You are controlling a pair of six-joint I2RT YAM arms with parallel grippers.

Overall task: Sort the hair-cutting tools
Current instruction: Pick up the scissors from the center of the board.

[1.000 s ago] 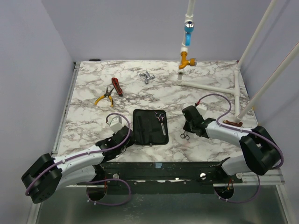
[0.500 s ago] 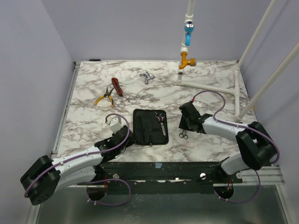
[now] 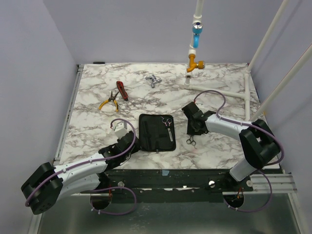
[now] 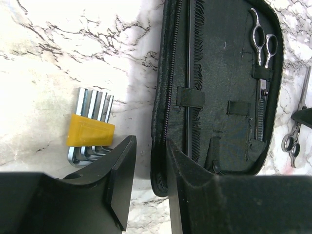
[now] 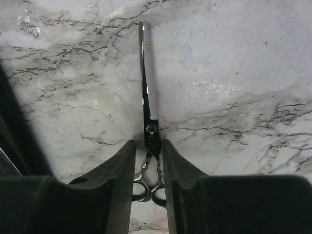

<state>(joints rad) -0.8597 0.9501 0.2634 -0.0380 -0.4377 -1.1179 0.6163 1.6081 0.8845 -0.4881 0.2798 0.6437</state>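
Right gripper point(image 5: 147, 142) is down over the loose scissors point(image 5: 148, 87), which lie flat on the table point(image 3: 87, 122) just right of the case point(image 4: 229, 63) without touching it. Blades are closed and point away from the arm bases, loops toward the near edge. The two fingers point(image 5: 114, 180) straddle the pivot and loops with only a narrow gap between them. The loops look like they fill that gap, but I can't tell if the pads are actually squeezing them or just sitting alongside.

Left gripper point(image 4: 150, 144) is low at the case's near-left corner. Its fingers are a little apart with nothing between them, just the zipper edge and some marble showing through the gap.

The case is unzipped and lying flat. The comb point(image 4: 189, 58) runs lengthwise down it, tucked under a strap, and a second pair of scissors point(image 4: 263, 85) sits in the right half, loops at the far end.

Other stuff: a set of hex keys point(image 4: 90, 130) in a yellow holder on the marble just left of the case. Well apart at the far left are yellow pliers point(image 3: 109, 102), with a red tool point(image 3: 122, 90) right beside them.
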